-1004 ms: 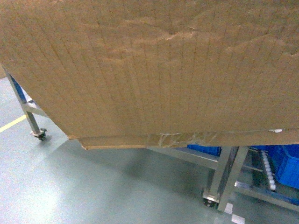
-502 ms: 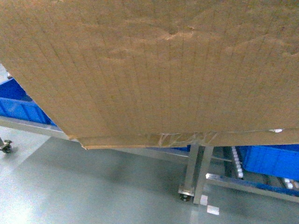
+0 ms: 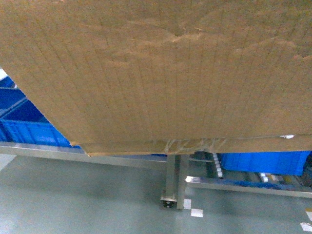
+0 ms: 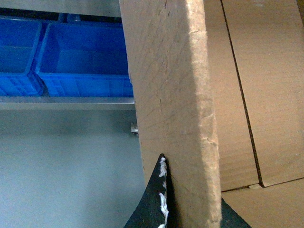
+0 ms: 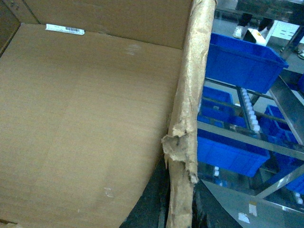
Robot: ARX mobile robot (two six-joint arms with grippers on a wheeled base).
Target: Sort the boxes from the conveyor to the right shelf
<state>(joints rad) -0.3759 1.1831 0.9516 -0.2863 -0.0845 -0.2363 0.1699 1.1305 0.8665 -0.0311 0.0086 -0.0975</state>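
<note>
A large brown cardboard box (image 3: 165, 73) fills most of the head view, with clear tape (image 3: 190, 145) on its bottom seam, and it hides both arms there. In the left wrist view my left gripper (image 4: 190, 211) is shut on the box's left wall (image 4: 175, 95), one black finger (image 4: 154, 202) outside and one inside. My right gripper (image 5: 180, 209) is shut on the ragged torn right wall (image 5: 187, 118). A white barcode sticker (image 5: 65, 29) lies inside the box. The silver right shelf (image 3: 175, 183) stands below and behind the box. The conveyor is out of view.
Blue plastic bins (image 3: 24, 122) sit on the rack at the left and at the right (image 3: 263, 162). More blue bins (image 5: 242, 61) and white rollers (image 5: 249, 111) show in the right wrist view. Grey-green floor (image 3: 73, 200) lies in front, with white tape marks (image 3: 197, 212).
The box stays fixed in view while the background slides left: the rack leg has moved from the right to the middle, and blue bins have come into view at the left.
</note>
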